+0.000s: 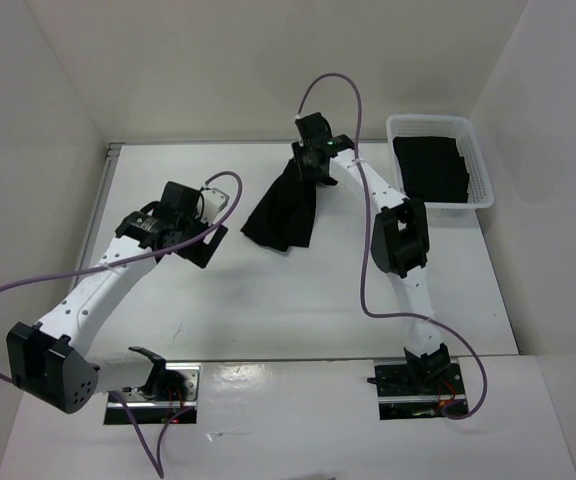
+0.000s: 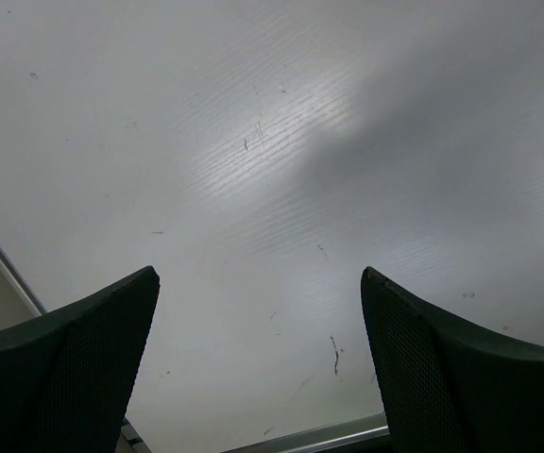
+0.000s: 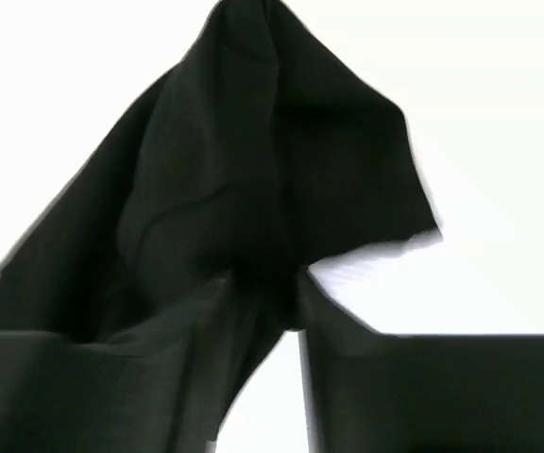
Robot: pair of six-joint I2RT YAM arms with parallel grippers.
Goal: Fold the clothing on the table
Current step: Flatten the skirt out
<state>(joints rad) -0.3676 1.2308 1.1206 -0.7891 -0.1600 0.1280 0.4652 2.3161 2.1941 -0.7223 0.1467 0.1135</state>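
Note:
The clothing (image 1: 286, 215), a plain black garment, hangs in a peak from my right gripper (image 1: 308, 170) at the back middle of the table (image 1: 268, 310), its lower edge spread on the white top. In the right wrist view the clothing (image 3: 253, 160) fills about a third of the frame and bunches between the tips of my right gripper (image 3: 286, 302), whose fingers stand slightly apart around the fabric. My left gripper (image 1: 213, 225) hovers left of the garment, apart from it. In its wrist view my left gripper (image 2: 258, 283) is wide open over bare table (image 2: 253, 142).
A white lattice basket (image 1: 483, 190) at the back right holds folded black fabric (image 1: 430, 165). White walls close the table in on the left, back and right. A grey rail (image 2: 329, 436) runs along the table's edge.

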